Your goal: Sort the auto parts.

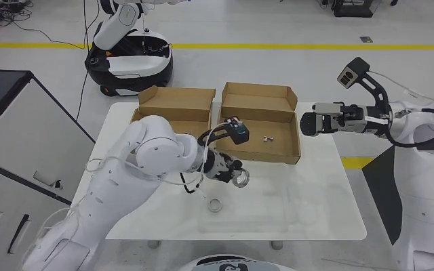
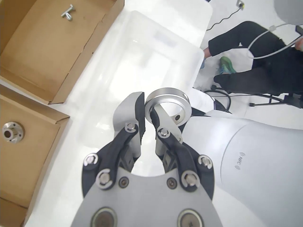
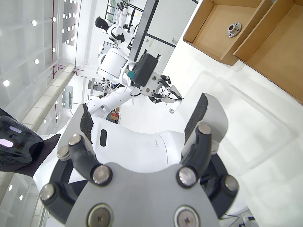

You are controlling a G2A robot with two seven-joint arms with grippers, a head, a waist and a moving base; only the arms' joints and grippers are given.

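Above the clear plastic tray point(image 2: 165, 48) on the white table point(image 1: 122, 135), my left gripper point(image 2: 148, 106) is pinched nearly closed on the wall of a silver metal ring with a side hole point(image 2: 168, 105) (one finger passes through the bore, the other presses from outside), holding it clear of the surface. A second silver ring point(image 1: 215, 204) lies near the tray's front-left corner; I cannot tell whether it is inside. Behind the tray stand two open brown cardboard boxes side by side: the left box point(image 2: 30, 166) holds a round flanged metal hub point(image 2: 13, 132), the right box point(image 2: 28, 48) two small silver bolts point(image 2: 67, 12). My right gripper point(image 1: 305, 124) hangs beside the right box, fingers spread wide, holding nothing.
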